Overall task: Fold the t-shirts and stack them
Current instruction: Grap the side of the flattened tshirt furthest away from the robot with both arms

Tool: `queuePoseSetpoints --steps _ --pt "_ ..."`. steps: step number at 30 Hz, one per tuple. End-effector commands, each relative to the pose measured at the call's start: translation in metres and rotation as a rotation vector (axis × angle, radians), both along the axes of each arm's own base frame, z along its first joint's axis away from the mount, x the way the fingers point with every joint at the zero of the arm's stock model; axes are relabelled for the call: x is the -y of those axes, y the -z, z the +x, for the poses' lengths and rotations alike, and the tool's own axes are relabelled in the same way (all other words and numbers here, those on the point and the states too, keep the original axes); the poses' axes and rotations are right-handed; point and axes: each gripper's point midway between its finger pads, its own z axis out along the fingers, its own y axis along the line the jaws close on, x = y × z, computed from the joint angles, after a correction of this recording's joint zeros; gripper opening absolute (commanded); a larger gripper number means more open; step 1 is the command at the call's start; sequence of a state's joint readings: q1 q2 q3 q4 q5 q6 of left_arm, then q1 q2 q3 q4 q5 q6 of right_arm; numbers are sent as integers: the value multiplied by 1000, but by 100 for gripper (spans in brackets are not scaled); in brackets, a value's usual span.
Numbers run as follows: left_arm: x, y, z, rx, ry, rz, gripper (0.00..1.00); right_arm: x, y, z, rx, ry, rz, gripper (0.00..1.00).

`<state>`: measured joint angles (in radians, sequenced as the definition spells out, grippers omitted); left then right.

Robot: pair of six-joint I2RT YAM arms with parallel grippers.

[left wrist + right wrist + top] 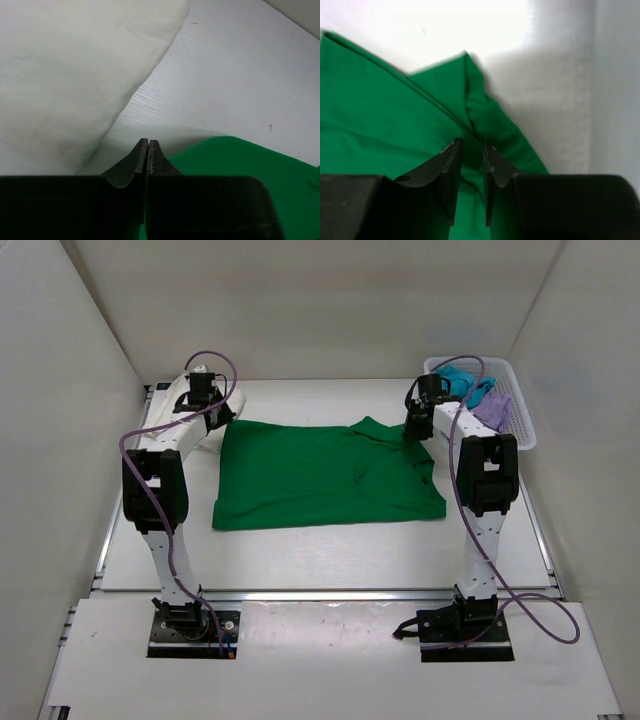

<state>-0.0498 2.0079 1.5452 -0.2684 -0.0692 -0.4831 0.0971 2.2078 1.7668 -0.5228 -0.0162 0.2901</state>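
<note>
The bright green t-shirt [320, 475] lies spread flat mid-table, with a raised fold at its far right. My right gripper [417, 433] sits on that fold; in the right wrist view [472, 145] its jaws stand narrowly apart with bunched green cloth [380, 115] not yet gripped between them. My left gripper [213, 412] is at the shirt's far-left corner, jaws pressed together [149, 142], nothing showing between them; the green corner [250, 170] lies just right of them. The cream-white t-shirt [175, 390] lies at the far left [60, 75]. The teal t-shirt [458, 378] and the lilac t-shirt [493, 408] lie in the basket.
A white lattice basket [522, 430] stands at the far right against the right wall. White walls close in the table on three sides. Bare tabletop [330, 555] lies between the green shirt and the arm bases.
</note>
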Motion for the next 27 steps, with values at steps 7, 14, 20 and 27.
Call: queuePoseSetpoints --steps 7,14,20,27 --pt "4 -15 5 36 8 -4 0 -4 -5 -11 2 34 14 24" --pt "8 -14 4 33 19 6 0 -7 -7 -1 38 31 103 21" --pt "5 -17 6 33 13 6 0 -24 -17 7 67 -19 101 0" --pt "0 -22 6 45 0 1 0 -39 -54 4 162 -63 15 0"
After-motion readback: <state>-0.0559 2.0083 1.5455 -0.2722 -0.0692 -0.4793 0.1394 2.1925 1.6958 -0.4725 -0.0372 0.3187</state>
